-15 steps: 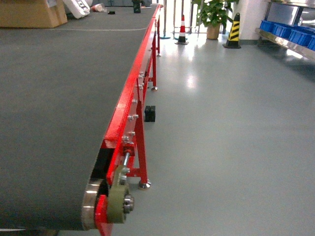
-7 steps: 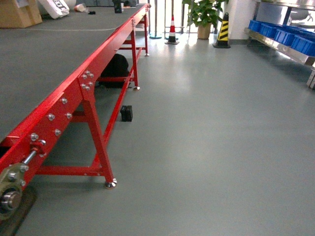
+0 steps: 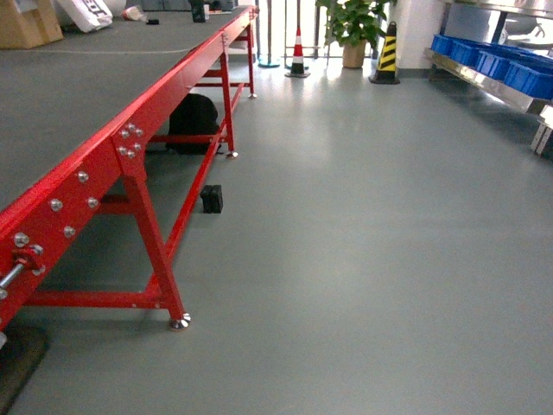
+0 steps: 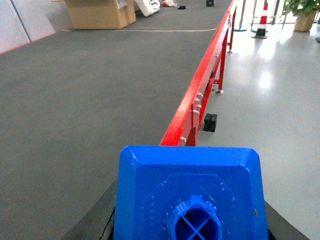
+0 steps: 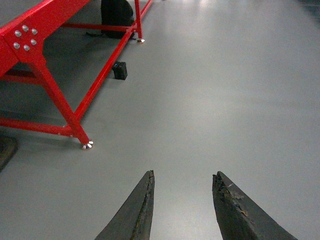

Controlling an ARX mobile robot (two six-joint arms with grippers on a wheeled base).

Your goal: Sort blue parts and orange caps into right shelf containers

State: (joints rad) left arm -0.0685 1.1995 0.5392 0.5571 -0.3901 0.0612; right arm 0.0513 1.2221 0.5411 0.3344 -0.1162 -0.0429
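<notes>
A blue part (image 4: 190,192), stud end toward the camera, fills the lower left wrist view. My left gripper (image 4: 192,222) is shut on it, with dark fingers (image 4: 102,222) showing at its sides, and it hangs above the grey conveyor belt (image 4: 100,100). My right gripper (image 5: 183,175) is open and empty over bare floor. The right shelf containers (image 3: 488,59) are blue bins on the steel shelf (image 3: 484,82) at the far right of the head view. No orange caps are in view. Neither gripper shows in the head view.
The red conveyor frame (image 3: 130,147) runs along the left, with a leg foot (image 3: 180,322) on the floor. Under it are a black bag (image 3: 192,121) and a small black box (image 3: 212,198). Cones (image 3: 384,52) and a potted plant (image 3: 350,26) stand at the back.
The head view has swung right. The conveyor has slid toward the left edge, its end roller has left the picture, and the shelf bins sit a little nearer at the right.
</notes>
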